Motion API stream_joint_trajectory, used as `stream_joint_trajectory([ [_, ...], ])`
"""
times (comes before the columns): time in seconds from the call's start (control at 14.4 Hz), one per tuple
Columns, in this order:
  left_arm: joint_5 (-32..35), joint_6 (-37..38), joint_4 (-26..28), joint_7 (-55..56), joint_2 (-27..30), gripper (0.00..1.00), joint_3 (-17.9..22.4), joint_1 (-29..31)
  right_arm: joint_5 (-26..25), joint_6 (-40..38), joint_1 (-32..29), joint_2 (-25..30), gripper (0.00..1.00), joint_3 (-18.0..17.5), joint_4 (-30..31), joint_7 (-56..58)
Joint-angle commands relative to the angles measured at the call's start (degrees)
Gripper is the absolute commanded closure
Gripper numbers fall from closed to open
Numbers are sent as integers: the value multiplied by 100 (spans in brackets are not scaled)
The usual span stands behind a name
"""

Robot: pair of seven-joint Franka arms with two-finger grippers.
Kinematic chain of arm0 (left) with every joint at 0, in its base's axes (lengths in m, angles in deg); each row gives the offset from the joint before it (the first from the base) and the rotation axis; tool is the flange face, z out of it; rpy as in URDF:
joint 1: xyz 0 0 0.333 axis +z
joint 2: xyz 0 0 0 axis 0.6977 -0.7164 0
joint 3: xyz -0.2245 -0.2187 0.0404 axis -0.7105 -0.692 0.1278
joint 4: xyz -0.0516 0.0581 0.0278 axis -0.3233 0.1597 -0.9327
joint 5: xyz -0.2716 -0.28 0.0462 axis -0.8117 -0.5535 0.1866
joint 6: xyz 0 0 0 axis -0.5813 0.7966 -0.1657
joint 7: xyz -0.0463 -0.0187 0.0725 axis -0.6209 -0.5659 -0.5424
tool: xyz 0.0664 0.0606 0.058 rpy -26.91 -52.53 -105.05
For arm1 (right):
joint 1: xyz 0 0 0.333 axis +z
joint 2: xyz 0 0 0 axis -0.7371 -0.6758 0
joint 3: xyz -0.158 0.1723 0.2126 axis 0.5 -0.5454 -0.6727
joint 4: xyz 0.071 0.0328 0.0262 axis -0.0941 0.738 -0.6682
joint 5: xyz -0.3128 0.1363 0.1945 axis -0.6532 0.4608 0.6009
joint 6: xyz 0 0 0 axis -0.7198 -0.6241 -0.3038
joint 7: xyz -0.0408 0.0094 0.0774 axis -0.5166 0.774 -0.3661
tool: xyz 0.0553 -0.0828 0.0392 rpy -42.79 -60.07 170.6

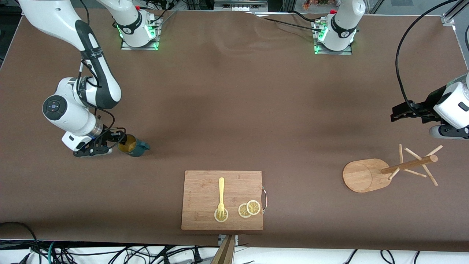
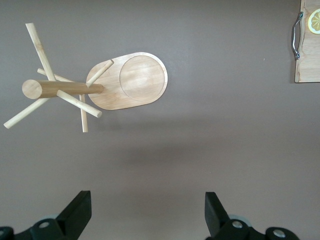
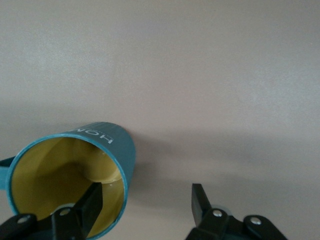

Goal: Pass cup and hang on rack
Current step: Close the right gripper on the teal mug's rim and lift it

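My right end effector [image 1: 118, 143] is down at the cup [image 1: 135, 146], which sits on the table [image 1: 234, 110] in the lower part of the front view, toward the right arm's end. My fingers are spread and straddle the cup's rim. In the right wrist view one finger [image 3: 92, 202] dips into the mustard-yellow inside and the other stands outside the teal wall with a clear gap, so nothing is pinched yet. The cup's [image 3: 70, 175] mouth opens up at my wrist and its small handle points away from me, toward the middle of the table. I judge that leaves the handle free for a peg later.

The rack [image 1: 366, 175] stands well apart, toward the left arm's end of the table. My left end effector [image 1: 401, 112] waits there over bare table with its fingers spread wide, the rack [image 2: 130, 82] just ahead of it in its wrist view. The cup is mine to lift, since the left arm is the one near the rack
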Motion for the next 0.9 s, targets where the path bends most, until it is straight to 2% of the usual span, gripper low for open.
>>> stream_joint_trajectory([
  [0.0,-121,87,-197,6,-88,0,-27,42,115,35,-3,-88,33,-27,-79,21],
  [0.42,-112,87,-197,6,-88,0,-18,51,318,17,-3,-97,47,-106,-44,-41],
  [0.83,-112,87,-197,6,-88,0,-27,51,318,17,-3,-97,73,-106,-26,-41],
])
